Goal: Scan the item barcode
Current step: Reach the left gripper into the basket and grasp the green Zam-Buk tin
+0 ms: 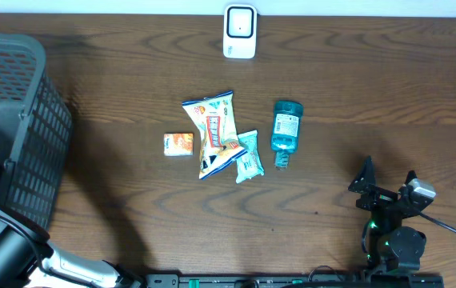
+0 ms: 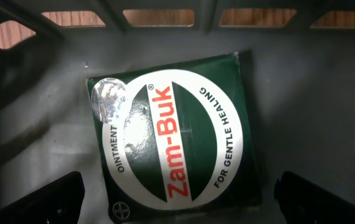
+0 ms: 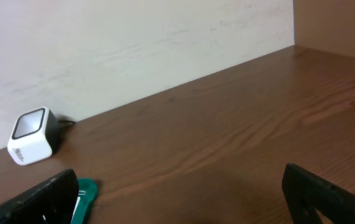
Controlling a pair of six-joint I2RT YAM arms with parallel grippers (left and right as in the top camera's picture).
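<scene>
From above you look straight down on the whole surface [image 1: 116, 80], with the white scanner [image 1: 239, 32] at its far edge. Your right wrist view sits low over the surface, faces the back wall [image 3: 134, 37], and shares this scanner, seen far off at left. Your left wrist view looks closely down into the grey basket [image 2: 314, 81], well left of the scanner.

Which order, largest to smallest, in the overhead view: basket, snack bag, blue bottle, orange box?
1. basket (it stands tall, so it is nearer the camera, yet it is clearly the largest)
2. snack bag
3. blue bottle
4. orange box
</scene>
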